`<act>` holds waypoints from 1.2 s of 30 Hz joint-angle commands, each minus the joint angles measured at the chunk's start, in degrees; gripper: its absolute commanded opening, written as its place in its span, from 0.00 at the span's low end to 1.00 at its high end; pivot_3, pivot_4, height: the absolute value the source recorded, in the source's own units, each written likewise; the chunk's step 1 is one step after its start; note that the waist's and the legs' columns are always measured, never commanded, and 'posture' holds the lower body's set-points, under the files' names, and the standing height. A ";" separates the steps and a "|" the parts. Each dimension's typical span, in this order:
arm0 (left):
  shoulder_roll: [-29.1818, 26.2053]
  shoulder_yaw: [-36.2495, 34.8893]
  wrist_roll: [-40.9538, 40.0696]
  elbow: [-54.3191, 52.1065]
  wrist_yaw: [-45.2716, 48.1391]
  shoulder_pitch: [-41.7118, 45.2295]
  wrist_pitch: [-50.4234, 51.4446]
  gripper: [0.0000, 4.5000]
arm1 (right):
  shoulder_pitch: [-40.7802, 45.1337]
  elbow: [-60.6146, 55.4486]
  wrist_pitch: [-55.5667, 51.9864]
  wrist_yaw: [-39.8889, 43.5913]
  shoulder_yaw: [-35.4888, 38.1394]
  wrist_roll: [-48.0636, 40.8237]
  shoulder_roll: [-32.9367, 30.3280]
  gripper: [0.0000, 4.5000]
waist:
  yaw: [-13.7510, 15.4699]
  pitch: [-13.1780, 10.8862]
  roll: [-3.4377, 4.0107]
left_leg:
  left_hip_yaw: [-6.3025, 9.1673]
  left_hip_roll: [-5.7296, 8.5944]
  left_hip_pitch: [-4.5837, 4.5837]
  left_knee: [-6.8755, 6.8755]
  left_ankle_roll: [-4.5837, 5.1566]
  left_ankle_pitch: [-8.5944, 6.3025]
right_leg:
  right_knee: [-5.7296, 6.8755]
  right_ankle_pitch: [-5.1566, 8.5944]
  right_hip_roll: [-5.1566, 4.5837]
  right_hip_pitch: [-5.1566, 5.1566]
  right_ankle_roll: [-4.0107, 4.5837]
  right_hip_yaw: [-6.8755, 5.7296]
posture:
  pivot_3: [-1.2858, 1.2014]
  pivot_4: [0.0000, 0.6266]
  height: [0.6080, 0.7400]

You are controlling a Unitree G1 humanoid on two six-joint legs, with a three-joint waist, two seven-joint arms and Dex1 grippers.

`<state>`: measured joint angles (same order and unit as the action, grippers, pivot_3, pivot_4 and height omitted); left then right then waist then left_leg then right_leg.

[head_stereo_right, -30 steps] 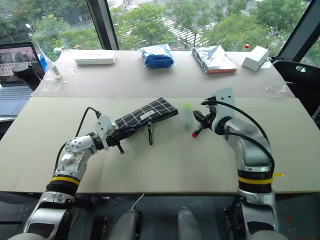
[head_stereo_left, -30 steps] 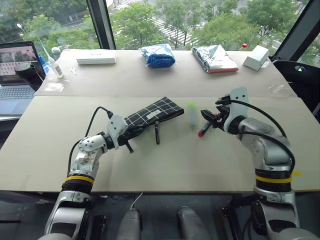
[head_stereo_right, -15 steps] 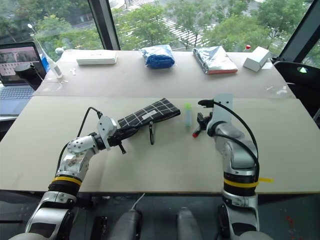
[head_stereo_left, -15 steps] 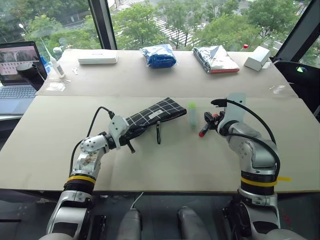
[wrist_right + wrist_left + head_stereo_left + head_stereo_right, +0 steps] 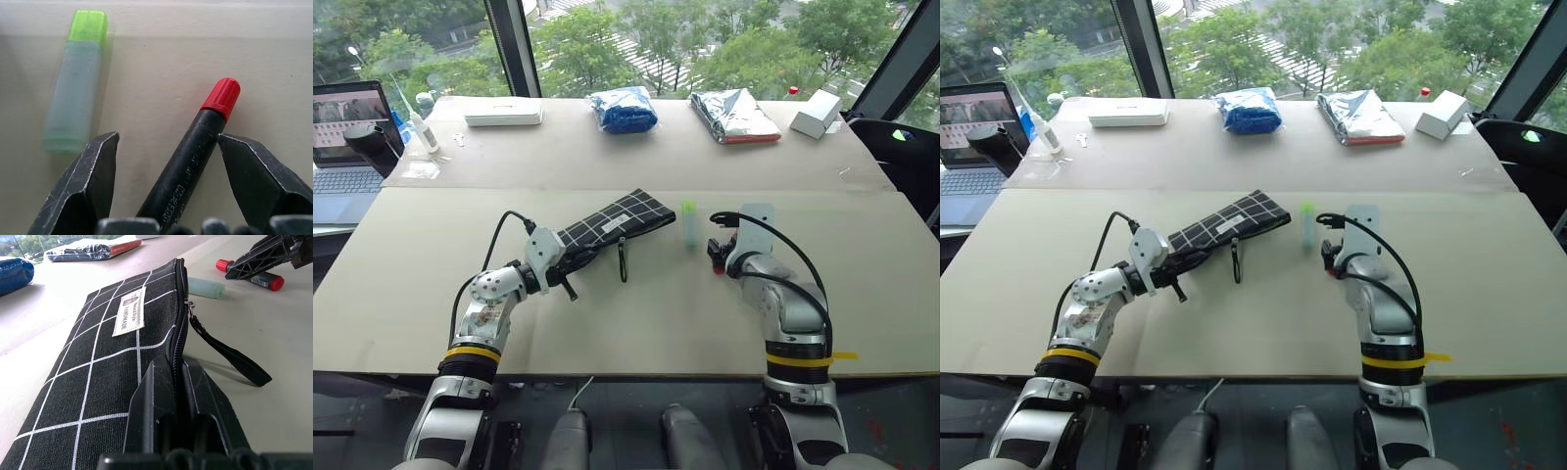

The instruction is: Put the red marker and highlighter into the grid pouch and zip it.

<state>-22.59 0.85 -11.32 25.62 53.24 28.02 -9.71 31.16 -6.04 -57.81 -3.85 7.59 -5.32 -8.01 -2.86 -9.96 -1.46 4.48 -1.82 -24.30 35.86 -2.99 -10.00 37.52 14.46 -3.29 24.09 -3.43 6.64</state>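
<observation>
Beige tabletop (image 5: pixel 636 313), window and trees along frame top. Versus a second ago: right gripper (image 5: pixel 168 191) swung in from the right and dropped onto the red marker (image 5: pixel 195 147); pouch, highlighter and left arm unchanged. Right jaws wide open, straddling the marker barrel, red cap poking out ahead, not pinched. Highlighter (image 5: pixel 688 221) just beside, left of it. Left gripper (image 5: pixel 570 262) clamped shut on grid pouch (image 5: pixel 612 223) edge, frame centre.
</observation>
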 commanded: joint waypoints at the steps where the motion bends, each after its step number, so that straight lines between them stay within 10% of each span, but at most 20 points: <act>1: -0.45 -1.05 -0.99 -1.94 -0.30 0.09 -0.15 0.00 | -0.03 -0.22 1.52 -0.23 0.76 0.04 0.52 0.80 | 0.01 0.00 0.00 | 0.00 0.00 0.00 0.00 0.00 0.00 | 0.00 0.00 0.00 0.00 0.00 0.00 | 0.52 0.24 1.00; 7: -0.67 -1.27 -1.12 -1.75 -0.25 0.83 0.10 0.00 | -2.32 1.43 3.12 -2.11 2.40 1.33 0.26 0.80 | 0.13 0.00 0.00 | 0.00 0.00 0.01 0.00 0.00 0.00 | 0.00 0.00 -0.01 -0.02 0.00 0.00 | 0.52 0.24 1.00; 16: -1.18 -1.61 -1.32 -2.10 -0.03 2.17 0.46 0.00 | -3.08 1.26 5.04 -3.27 3.27 1.45 -0.17 0.13 | 0.20 0.00 0.00 | 0.00 0.01 0.02 0.01 0.00 0.00 | -0.01 0.00 0.00 -0.04 0.00 -0.01 | 0.52 0.24 1.00; 26: -2.12 -1.97 -2.04 -4.62 1.03 1.51 2.40 0.00 | -0.86 0.83 7.92 -0.39 4.41 -1.83 0.41 0.12 | 0.09 0.00 0.00 | 0.00 0.00 0.01 0.01 0.00 0.00 | -0.01 0.00 0.00 -0.03 0.00 0.00 | 0.52 0.24 1.00; 36: -5.65 -1.65 -3.29 -8.73 4.16 -1.73 6.81 0.00 | -0.78 2.30 51.20 28.85 -9.68 5.94 -25.89 0.12 | -0.63 -0.02 0.03 | -0.02 -0.03 0.00 -0.10 0.00 0.00 | -0.32 0.01 0.00 -0.11 -0.02 -0.03 | 0.52 0.24 1.00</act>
<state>-27.50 -0.19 -13.56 19.42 57.00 26.39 -3.21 29.74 -3.66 -13.19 21.69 -1.93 0.88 -32.56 -3.49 -9.98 -1.43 4.46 -1.84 -24.30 35.76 -2.99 -10.01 37.19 14.46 -3.30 23.98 -3.45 6.62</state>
